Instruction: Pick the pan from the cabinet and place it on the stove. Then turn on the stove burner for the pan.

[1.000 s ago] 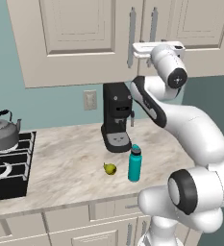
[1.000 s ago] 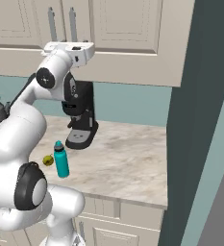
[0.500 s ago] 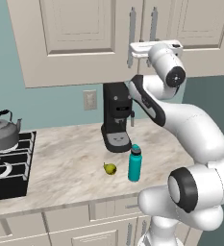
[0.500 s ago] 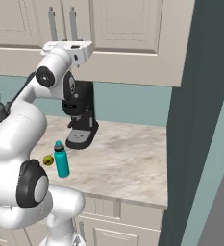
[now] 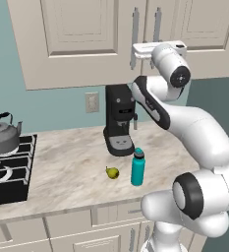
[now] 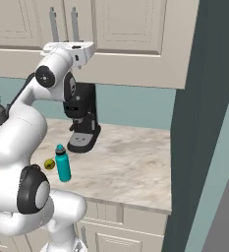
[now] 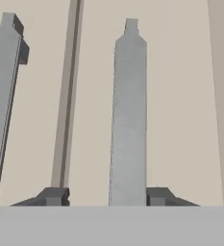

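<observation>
The gripper point(image 7: 105, 197) sits narrowed astride a vertical silver bar handle point(image 7: 128, 120), one fingertip point(image 7: 53, 196) at nine o'clock and one at three, not visibly pinching it, on the shut cabinet point(image 5: 86, 39) presumably hiding the pan, the stove point(image 5: 10, 172) well apart.

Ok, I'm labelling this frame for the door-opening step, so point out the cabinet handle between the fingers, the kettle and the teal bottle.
cabinet handle point(image 7: 128, 120), hand view, middle of the silver bar.
kettle point(image 5: 3, 138), left base view, its grey body on the stove.
teal bottle point(image 5: 137, 170), left base view, middle of its body.
</observation>
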